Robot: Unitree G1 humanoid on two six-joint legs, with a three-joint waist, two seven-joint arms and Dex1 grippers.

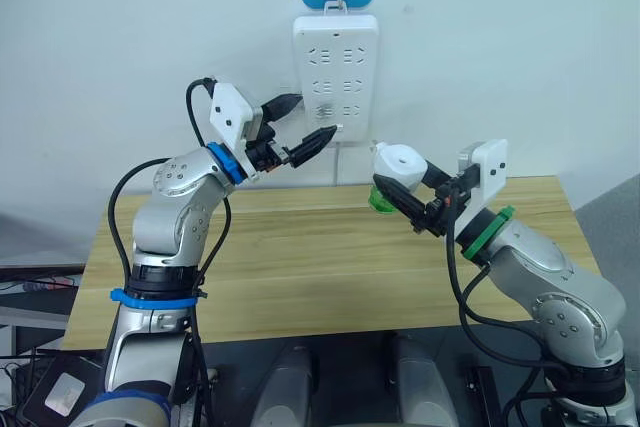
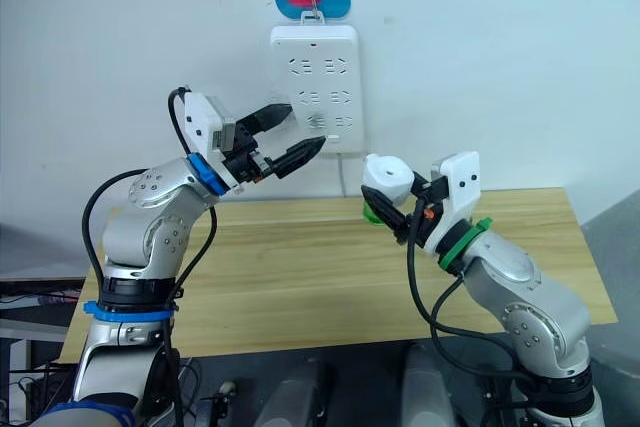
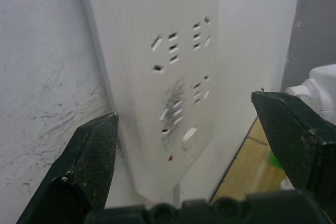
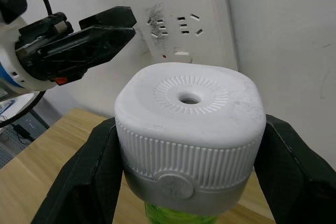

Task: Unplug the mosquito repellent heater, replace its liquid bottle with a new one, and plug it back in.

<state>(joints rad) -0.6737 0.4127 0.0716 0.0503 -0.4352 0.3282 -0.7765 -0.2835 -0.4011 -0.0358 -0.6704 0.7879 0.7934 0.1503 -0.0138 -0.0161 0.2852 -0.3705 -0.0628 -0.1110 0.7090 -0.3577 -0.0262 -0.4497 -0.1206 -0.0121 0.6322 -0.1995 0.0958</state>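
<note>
Right wrist view: my right end effector point(image 4: 189, 182) holds the heater point(image 4: 189, 124) w/ green bottle point(image 4: 178, 217), left end effector point(image 1: 306, 125) wide open by power strip point(image 1: 336, 72); heater could slip if I tilt.

Clear gap btwn tools point(image 1: 312, 140), strip point(image 1: 336, 72).

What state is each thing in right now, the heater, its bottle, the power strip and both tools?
Mosquito repellent heater: unplugged, held above the table.
Green liquid bottle: attached under the heater.
Power strip: hanging on the wall, sockets empty.
Right tool: shut on the heater.
Left tool: open, empty, near the strip.
</note>
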